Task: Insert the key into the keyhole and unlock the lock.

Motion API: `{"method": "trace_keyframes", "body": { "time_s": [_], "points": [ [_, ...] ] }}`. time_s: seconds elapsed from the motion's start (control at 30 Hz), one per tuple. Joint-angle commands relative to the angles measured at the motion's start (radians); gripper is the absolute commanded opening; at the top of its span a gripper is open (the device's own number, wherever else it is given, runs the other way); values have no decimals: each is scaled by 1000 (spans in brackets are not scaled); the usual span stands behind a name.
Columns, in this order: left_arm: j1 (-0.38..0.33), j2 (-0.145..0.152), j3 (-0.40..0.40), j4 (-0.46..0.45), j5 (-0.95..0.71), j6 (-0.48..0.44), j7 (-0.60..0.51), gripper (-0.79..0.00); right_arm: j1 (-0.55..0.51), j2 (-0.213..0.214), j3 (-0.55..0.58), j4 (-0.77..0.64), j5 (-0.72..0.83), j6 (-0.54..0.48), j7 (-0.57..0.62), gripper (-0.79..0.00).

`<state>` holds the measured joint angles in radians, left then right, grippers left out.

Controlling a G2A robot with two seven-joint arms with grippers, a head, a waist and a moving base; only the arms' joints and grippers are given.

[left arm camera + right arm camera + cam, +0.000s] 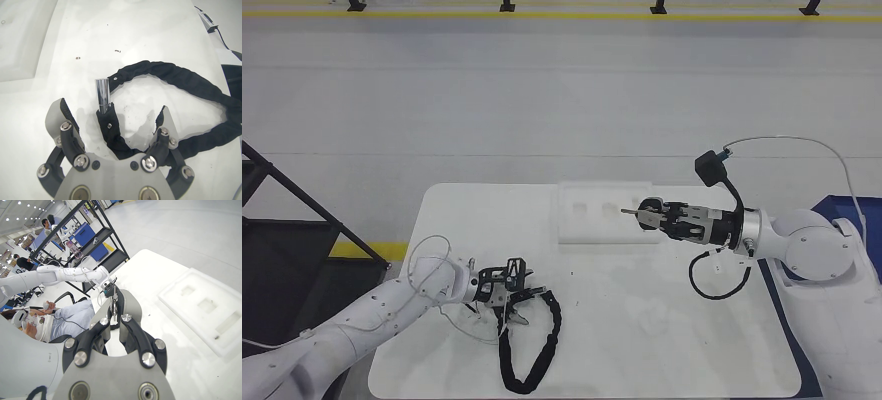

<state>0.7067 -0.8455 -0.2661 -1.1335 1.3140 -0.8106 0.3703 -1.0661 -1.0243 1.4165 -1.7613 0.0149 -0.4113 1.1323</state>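
Left end effector (pixel 113 107): jaws spread wide, gripping nothing, one finger on each side of the lock (pixel 102 94) and clear of it. The lock is a chrome cylinder on a black-sleeved chain loop, lying on the tabletop (pixel 662 330) near its front left edge.
Right end effector (pixel 647 214): clamped on the key (pixel 628 211), whose tip is over the white foam tray (pixel 592 228) at the far edge.
Bare tabletop separates the two.

Bright, even overhead light; faint shadows on the table (pixel 132 37) (glare on the chrome lock (pixel 102 94)); wrist views bow.
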Motion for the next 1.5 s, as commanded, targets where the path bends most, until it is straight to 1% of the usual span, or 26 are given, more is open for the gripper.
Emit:
{"method": "trace_keyframes", "body": {
  "time_s": [0.0,0.1,0.13,0.2,0.27,0.3,0.33,0.4,0.5,0.53,0.57,0.83,0.97,1.17,1.37,1.47],
  "points": [
    [5,-5,-6,7,13,10,9,0,0,0,0,0,0,0,0,-785],
    [8,-14,-16,17,23,17,15,0,0,0,0,0,0,0,0,-785],
    [9,-16,-17,19,25,16,15,-123,0,0,0,0,0,0,0,-785],
    [10,-23,-25,30,27,13,15,-317,0,0,0,0,0,0,0,-785],
    [11,-30,-29,38,33,14,12,-354,0,0,0,0,0,0,0,-785],
    [12,-34,-31,41,36,15,10,-394,0,0,0,0,0,0,0,-785],
    [13,-37,-33,44,40,14,8,-416,0,0,0,0,0,0,0,-785],
    [16,-43,-36,52,47,12,2,-437,0,0,0,0,0,0,0,-785],
    [20,-52,-42,63,54,10,-2,-526,0,0,0,0,0,0,0,-785],
    [21,-54,-44,66,56,7,-2,-705,0,0,0,0,0,0,0,-785],
    [22,-57,-46,69,57,5,-1,-785,0,0,0,0,0,0,0,-785],
    [28,-75,-74,87,53,4,1,-785,0,0,0,0,0,0,0,-785],
    [32,-69,-99,65,60,-8,30,-785,0,0,0,0,0,0,0,-785],
    [55,-32,-161,-6,67,-47,88,-785,0,0,0,0,0,0,0,-785],
    [97,17,-249,-117,45,-79,131,-785,-15,0,-11,-10,-15,12,-20,-785],
    [126,41,-295,-173,28,-96,159,-785,-17,3,-29,-16,-14,25,4,-785]
  ]
}}
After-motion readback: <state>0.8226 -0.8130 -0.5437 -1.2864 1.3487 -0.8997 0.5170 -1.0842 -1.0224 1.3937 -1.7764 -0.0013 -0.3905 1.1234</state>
